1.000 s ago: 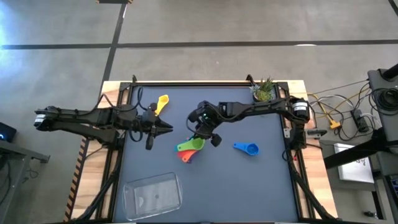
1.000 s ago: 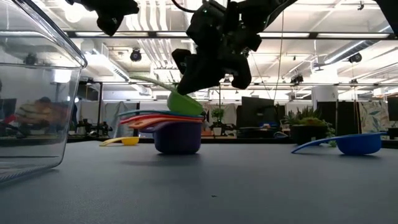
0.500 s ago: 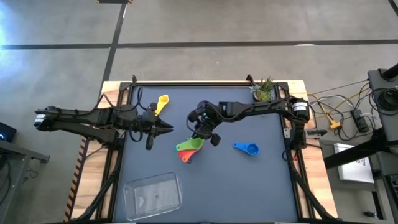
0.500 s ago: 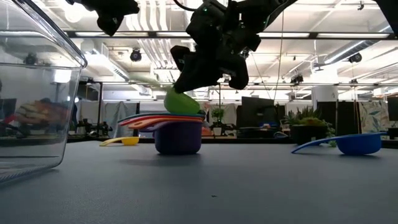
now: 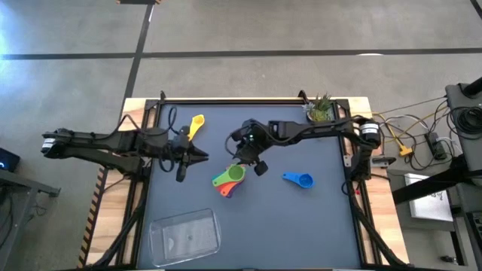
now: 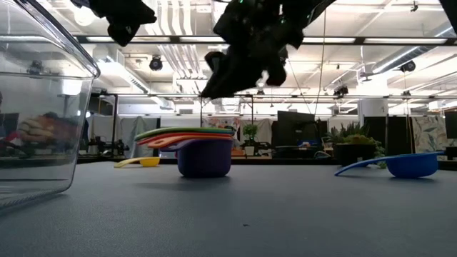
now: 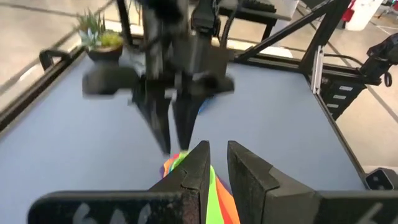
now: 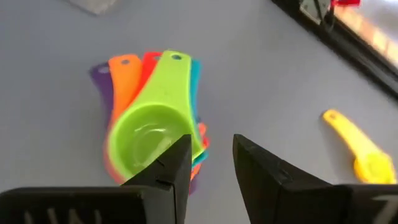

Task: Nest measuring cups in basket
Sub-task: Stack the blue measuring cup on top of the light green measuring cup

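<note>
Five measuring cups sit nested in one stack on the table: purple at the bottom, then orange, red and teal, with the green cup on top and the handles fanned out. My right gripper hovers open just above the stack and touches nothing. The blue cup lies to the right of the stack, the yellow cup toward the far left. My left gripper waits shut, left of the stack. The clear basket stands at the near edge.
A small potted plant stands at the table's far right corner. In the low view the basket's wall fills the left side. Bare tabletop lies between the stack and the basket, and along the near right.
My right gripper has let go of the green cup and risen a little. The cup, which hung tilted in the fingers just above the stack, now sits level inside the teal one as the top of the stack.
</note>
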Tool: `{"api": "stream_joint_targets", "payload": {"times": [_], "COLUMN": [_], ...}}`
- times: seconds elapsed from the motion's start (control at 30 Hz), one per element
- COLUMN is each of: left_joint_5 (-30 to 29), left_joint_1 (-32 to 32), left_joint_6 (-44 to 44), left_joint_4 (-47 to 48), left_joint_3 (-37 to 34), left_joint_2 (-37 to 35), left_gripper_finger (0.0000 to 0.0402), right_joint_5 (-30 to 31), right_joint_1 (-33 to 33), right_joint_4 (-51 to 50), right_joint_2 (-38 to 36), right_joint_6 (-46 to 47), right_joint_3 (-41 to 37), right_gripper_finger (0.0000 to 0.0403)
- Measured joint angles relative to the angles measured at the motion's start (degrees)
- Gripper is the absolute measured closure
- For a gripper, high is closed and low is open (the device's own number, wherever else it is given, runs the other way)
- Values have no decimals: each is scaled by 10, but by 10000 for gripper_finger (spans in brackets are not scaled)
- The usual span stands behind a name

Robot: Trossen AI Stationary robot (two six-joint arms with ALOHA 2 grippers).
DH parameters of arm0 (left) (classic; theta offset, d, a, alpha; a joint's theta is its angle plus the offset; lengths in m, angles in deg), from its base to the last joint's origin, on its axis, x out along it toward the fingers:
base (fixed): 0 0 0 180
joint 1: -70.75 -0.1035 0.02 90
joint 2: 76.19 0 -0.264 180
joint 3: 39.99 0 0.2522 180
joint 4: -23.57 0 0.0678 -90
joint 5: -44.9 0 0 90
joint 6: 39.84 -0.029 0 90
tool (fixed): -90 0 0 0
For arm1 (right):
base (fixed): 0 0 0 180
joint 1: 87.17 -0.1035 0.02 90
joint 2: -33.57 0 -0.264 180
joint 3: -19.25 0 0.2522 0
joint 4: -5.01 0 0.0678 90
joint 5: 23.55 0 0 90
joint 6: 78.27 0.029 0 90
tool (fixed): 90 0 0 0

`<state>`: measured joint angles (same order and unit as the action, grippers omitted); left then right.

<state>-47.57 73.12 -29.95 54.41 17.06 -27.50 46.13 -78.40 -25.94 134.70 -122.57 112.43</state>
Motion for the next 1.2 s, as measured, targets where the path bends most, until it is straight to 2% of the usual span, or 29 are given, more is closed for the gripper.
{"api": "stream_joint_targets", "payload": {"times": [0.3, 0.5, 0.6, 0.8, 0.97, 1.2], "left_joint_5": [-1, -1, -1, -1, -1, -1], "left_joint_1": [-2, -6, -7, -7, -7, -7], "left_joint_6": [-7, -18, -19, -32, -36, -49], "left_joint_4": [-19, -51, -71, -148, -245, -374], "left_joint_3": [-25, -47, -60, -99, -137, -186], "left_joint_2": [1, 7, 10, 10, 13, 19], "left_gripper_finger": [364, 364, 364, 364, 364, 364], "right_joint_5": [-7, -6, 20, 82, 85, 92], "right_joint_1": [-23, -52, -70, -100, -103, -103], "right_joint_4": [-135, -172, -173, -170, -174, -218], "right_joint_2": [-59, -91, -118, -202, -289, -386], "right_joint_6": [119, 182, 229, 316, 434, 574], "right_joint_3": [-13, -60, -96, -188, -263, -325], "right_gripper_finger": [315, 323, 323, 323, 323, 323]}}
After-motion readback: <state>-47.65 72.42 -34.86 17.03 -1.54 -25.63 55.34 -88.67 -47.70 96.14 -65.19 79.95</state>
